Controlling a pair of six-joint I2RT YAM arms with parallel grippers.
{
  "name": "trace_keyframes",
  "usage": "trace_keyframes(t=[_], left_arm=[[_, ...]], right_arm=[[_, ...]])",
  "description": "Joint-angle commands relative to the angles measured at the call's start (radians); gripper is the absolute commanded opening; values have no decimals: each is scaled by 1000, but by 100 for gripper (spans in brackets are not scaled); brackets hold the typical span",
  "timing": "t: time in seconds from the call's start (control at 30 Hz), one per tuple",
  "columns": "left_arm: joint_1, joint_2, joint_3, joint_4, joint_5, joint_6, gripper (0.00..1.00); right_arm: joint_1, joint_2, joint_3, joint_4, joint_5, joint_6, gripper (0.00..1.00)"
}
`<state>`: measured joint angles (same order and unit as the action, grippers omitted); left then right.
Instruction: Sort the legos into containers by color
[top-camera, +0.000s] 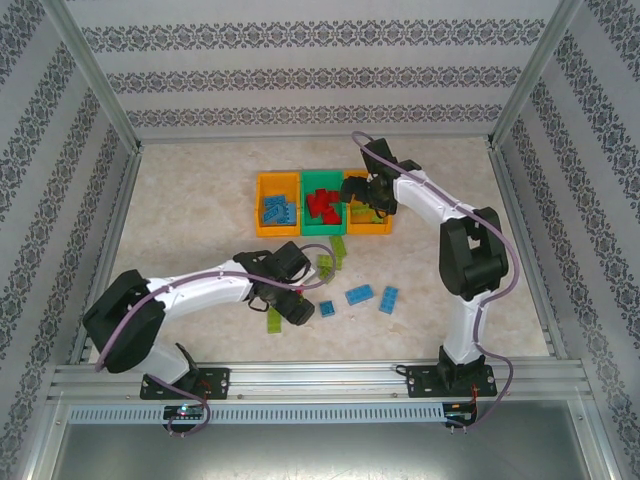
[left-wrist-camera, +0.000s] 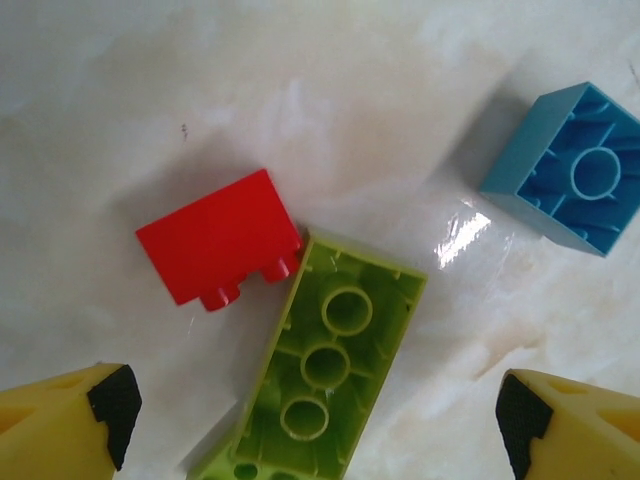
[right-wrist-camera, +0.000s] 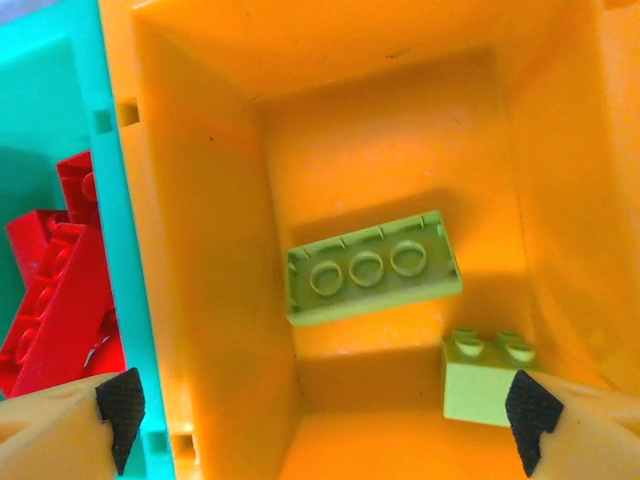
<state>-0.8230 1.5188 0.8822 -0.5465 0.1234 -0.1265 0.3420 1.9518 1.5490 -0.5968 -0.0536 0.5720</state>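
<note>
Hovering wide open and empty, our left end effector (left-wrist-camera: 318, 410) straddles an upturned lime brick (left-wrist-camera: 325, 375) at lower centre; we'd close across its long walls, clear of the red brick (left-wrist-camera: 215, 240) touching its upper-left corner. Our right end effector (right-wrist-camera: 320, 410), spread and empty, hangs over the rightmost orange bin (right-wrist-camera: 200, 250) holding two lime bricks (right-wrist-camera: 370, 270). Glossy hollow plastic on a slick marbled desk (left-wrist-camera: 350, 100) may skid.

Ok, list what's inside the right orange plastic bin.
A long lime green brick, hollow side up, and a small one, studs up. Yellow fingertips hide near corners of the bin.
</note>
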Motion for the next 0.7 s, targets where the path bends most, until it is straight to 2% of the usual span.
trace_keyframes(t=[0.0,0.3,0.67], left_arm=[[-16,51,50,-52,-3,31,91],[-16,132,97,-80,16,46,85],[-16,165,116,-103,45,64,66]], right_arm=[[-10,-95,-36,22,-8,6,98],[-30,-185,-126,33,11,-13,98],[-90,-249,-222,54,-1,-13,98]])
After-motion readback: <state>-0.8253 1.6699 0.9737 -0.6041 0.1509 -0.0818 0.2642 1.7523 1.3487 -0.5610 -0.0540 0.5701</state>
